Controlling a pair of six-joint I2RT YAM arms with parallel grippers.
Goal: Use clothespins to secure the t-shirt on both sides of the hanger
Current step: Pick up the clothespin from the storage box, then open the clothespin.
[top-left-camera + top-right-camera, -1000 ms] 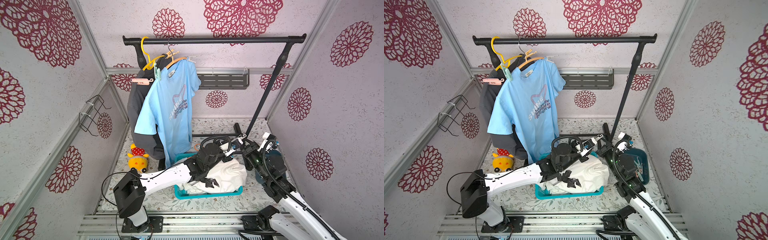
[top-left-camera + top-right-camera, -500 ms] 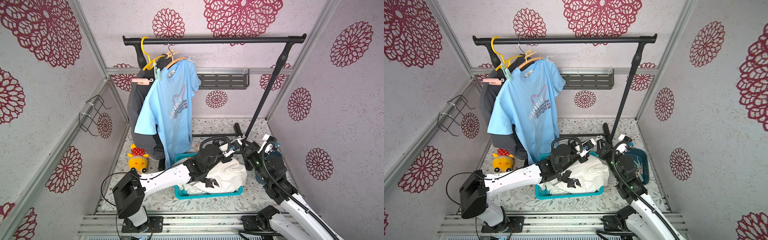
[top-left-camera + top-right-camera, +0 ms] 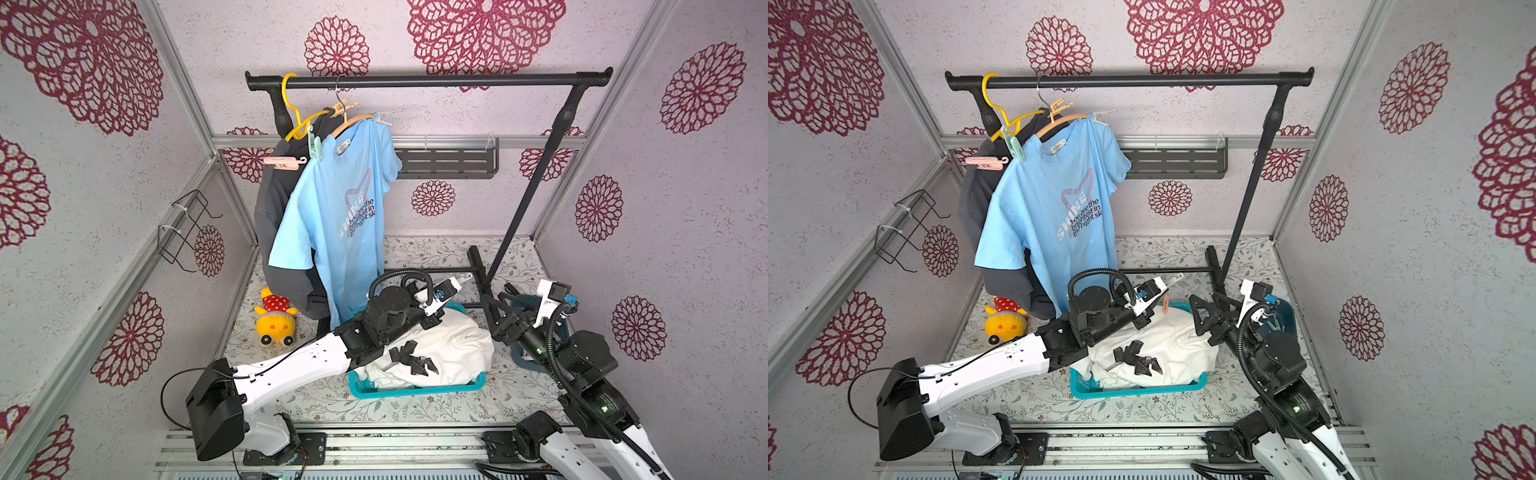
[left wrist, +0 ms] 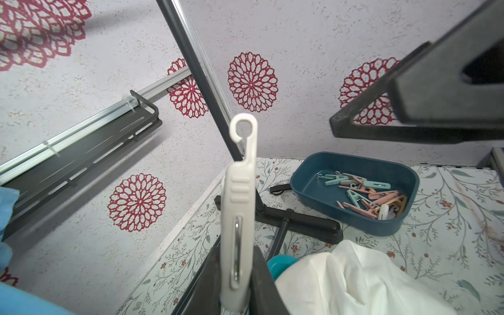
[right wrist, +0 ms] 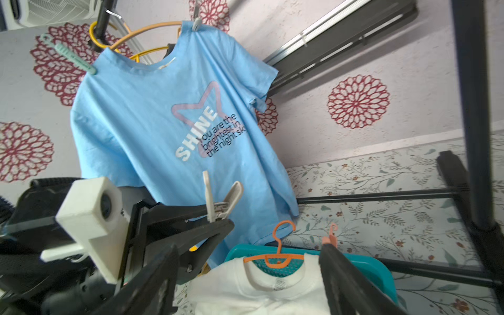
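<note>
**Left gripper** (image 5: 221, 216) — jaws narrow, clamped on one whitish clothespin (image 4: 239, 207). Its hooked end points away from the wrist, and its two arms splay above the pads in the right wrist view.

**Right gripper** (image 3: 496, 300) — jaws wide, holding nothing. It sits near the left gripper without touching it.

**Below both:** teal basket (image 3: 415, 391) with a white t-shirt (image 3: 457, 349) on an orange hanger (image 5: 293, 257). A pink clothespin (image 3: 1165, 306) stands at the far rim, partly hidden by a right-gripper finger (image 5: 343, 275).

**Stock:** loose clothespins (image 4: 368, 195) in pink, mint and whitish lie in a dark blue tray (image 4: 354, 166). The rack foot (image 4: 313, 225) lies between the tray and the left gripper.

**Hanging:**
- Light-blue t-shirt (image 3: 340, 216) on a wooden hanger (image 3: 351, 122), with a mint clothespin (image 3: 316, 146) on one shoulder and a pale clothespin (image 5: 195, 24) on the other. Its hem is just beside the left arm.
- Dark grey garment (image 3: 274, 216) on a yellow hanger (image 3: 305, 124), behind the light-blue t-shirt, with a pink peg (image 3: 284, 163) attached.

**Surroundings:** rail (image 3: 428, 80), with the rack upright (image 3: 528, 199) rising beyond the grippers. A yellow plush toy (image 3: 274, 326) sits on the floor.
</note>
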